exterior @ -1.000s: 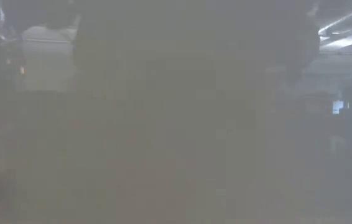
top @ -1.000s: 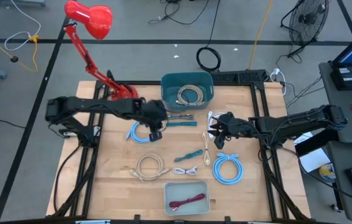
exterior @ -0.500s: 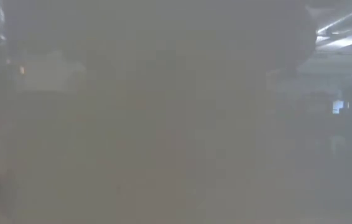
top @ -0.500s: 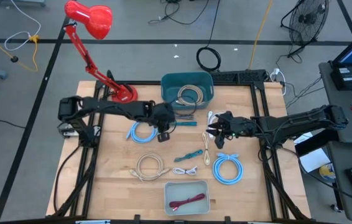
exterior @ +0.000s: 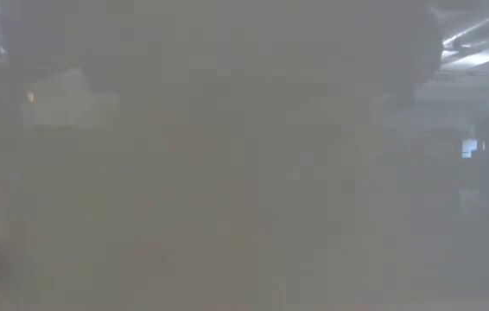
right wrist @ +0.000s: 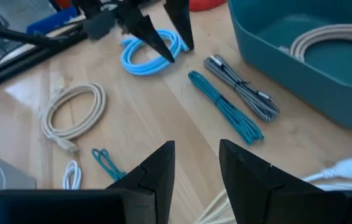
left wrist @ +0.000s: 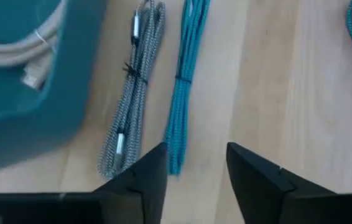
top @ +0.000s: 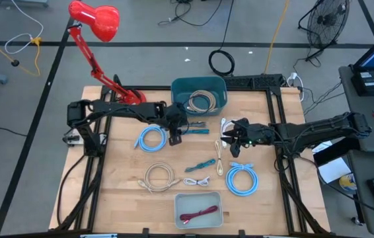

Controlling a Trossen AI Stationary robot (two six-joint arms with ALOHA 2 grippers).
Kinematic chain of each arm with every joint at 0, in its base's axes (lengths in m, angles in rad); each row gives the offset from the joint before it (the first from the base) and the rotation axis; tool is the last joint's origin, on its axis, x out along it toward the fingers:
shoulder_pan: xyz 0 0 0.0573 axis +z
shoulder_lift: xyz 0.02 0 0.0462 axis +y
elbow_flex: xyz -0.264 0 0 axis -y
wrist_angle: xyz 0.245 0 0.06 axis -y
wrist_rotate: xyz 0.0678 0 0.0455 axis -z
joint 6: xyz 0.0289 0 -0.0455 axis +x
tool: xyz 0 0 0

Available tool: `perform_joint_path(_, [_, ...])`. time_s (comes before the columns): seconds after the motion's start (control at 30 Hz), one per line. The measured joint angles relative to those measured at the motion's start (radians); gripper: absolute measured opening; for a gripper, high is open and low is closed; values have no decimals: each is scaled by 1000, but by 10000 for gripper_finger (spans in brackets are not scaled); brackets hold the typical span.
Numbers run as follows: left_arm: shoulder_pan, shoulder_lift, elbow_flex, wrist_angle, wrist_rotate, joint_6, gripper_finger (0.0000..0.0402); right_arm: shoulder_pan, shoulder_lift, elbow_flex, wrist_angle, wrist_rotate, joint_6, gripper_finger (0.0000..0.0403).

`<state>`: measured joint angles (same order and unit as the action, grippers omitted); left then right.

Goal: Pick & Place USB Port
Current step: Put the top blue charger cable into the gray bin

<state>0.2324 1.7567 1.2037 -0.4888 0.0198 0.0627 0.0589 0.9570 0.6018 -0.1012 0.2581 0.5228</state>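
The left gripper hangs low over the table with its fingers parted and nothing between them. Just ahead of its tips lie two bundled cables side by side: the teal cable almost in line with the gap, the grey cable beside it, toward the bin. Both run lengthwise straight away from the gripper, so the fingers would close across them, not along them. Beyond them a beige cable lies in the bin. The right gripper waits farther off, released and empty, with the same pair well ahead of it. By my judgement the left arm is nearer.
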Motion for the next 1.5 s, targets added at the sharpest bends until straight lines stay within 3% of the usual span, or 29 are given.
perform_joint_path(0.2, [-6, 47, 45, 19, -37, 48, 171, 0, -19, -1, -15, 1, 8, 116])
perform_joint_path(0.47, [-11, 187, 187, -122, -70, 59, 127, 0, -33, 0, -30, 1, 15, 116])
perform_joint_path(0.67, [-13, 234, 291, -119, -99, 130, 100, 2, -38, -1, -20, -1, 34, 116])
perform_joint_path(1.1, [55, 234, 293, -182, -97, 165, 132, 2, -38, -1, -23, -1, 25, 116])
perform_joint_path(1.5, [52, 261, 293, -216, -69, 180, 127, 2, -38, -4, -20, -2, 18, 116])
